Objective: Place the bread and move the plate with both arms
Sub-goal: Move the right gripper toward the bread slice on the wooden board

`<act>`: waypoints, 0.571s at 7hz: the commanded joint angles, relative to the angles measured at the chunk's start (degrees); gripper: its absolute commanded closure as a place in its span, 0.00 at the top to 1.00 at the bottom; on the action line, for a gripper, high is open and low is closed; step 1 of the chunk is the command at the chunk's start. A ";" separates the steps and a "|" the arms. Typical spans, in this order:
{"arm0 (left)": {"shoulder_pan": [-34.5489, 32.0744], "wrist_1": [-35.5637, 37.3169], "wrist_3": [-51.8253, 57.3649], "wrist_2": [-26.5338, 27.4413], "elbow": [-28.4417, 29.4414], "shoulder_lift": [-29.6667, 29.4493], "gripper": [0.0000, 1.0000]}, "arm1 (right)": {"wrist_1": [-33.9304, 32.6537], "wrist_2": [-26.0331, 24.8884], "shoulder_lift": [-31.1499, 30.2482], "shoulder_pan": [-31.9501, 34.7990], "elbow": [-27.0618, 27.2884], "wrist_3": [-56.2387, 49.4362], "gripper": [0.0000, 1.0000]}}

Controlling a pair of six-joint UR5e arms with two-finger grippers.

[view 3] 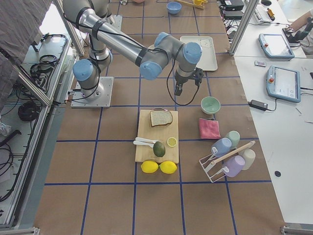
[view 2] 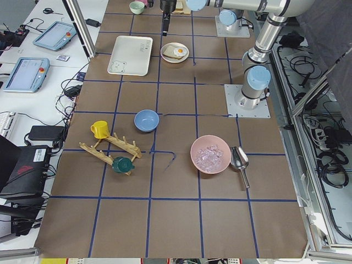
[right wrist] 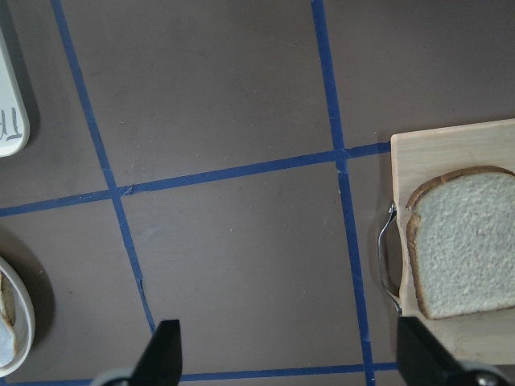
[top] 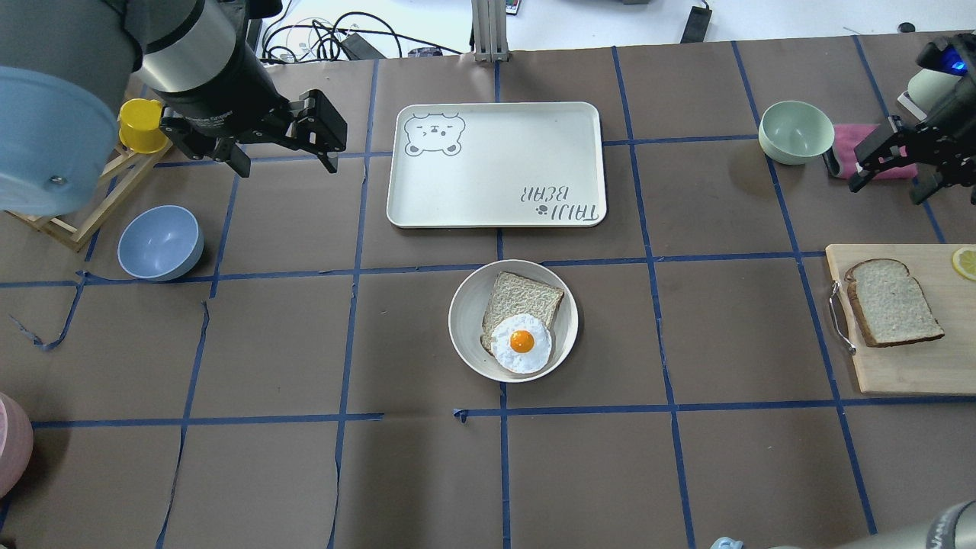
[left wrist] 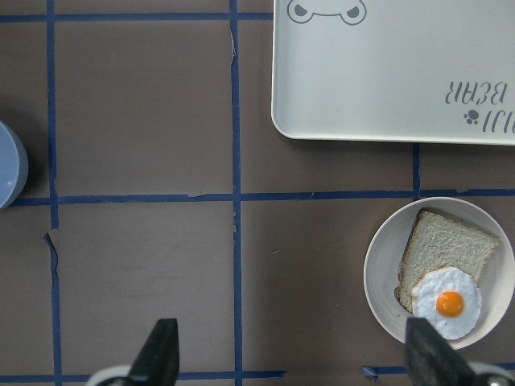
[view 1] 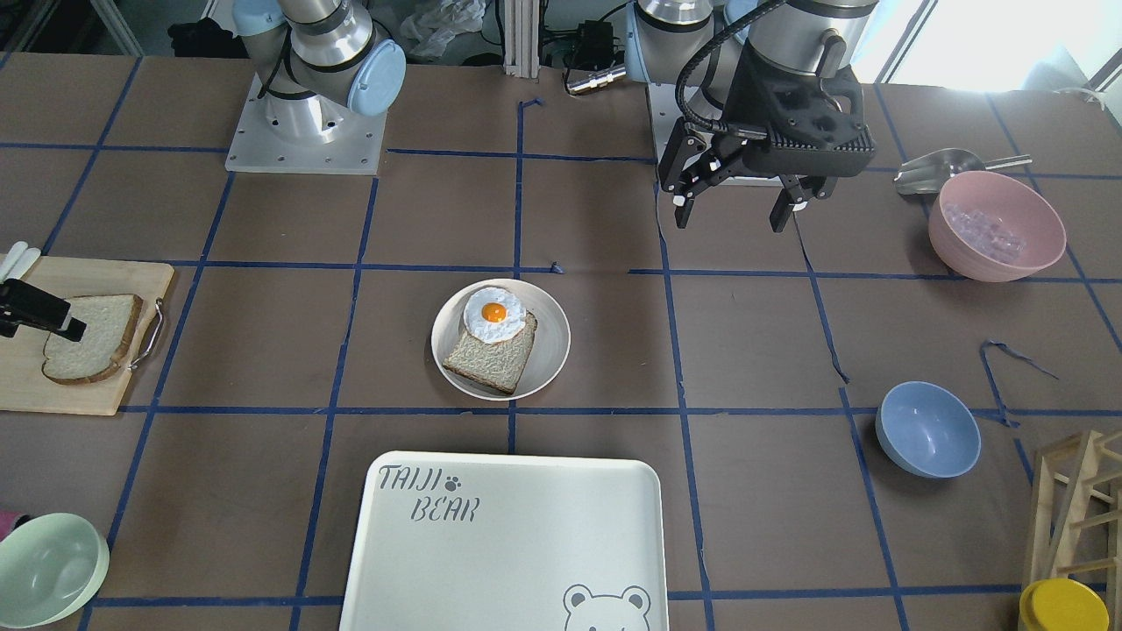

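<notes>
Barely begun: yet to fetch the bread [top: 892, 303] at three o'clock of the plate [top: 463, 320], then move that plate. Hovering with left gripper [top: 286, 156] and right gripper [top: 888, 187] spread, empty.

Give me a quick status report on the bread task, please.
Left gripper open, right gripper open, both empty. Bread on cutting board. Plate holds egg slice. No obstruction seen.

Bread [top: 892, 303] lies on the board [top: 903, 371], well right of the plate [top: 466, 320].
</notes>
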 commanded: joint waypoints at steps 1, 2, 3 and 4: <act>-0.08 0.00 0.00 0.06 0.01 0.01 1.00 | -1.52 0.18 5.58 -3.57 0.36 -11.24 0.92; 0.01 0.00 0.00 0.07 0.10 0.01 1.00 | -1.78 0.10 6.30 -5.23 1.31 -11.74 0.92; -0.07 0.00 0.00 0.07 0.10 0.01 1.00 | -5.62 0.10 7.18 -6.12 3.59 -14.18 0.92; 0.01 0.00 0.00 0.07 0.10 0.10 1.00 | -7.05 0.01 7.54 -7.61 5.09 -15.94 0.91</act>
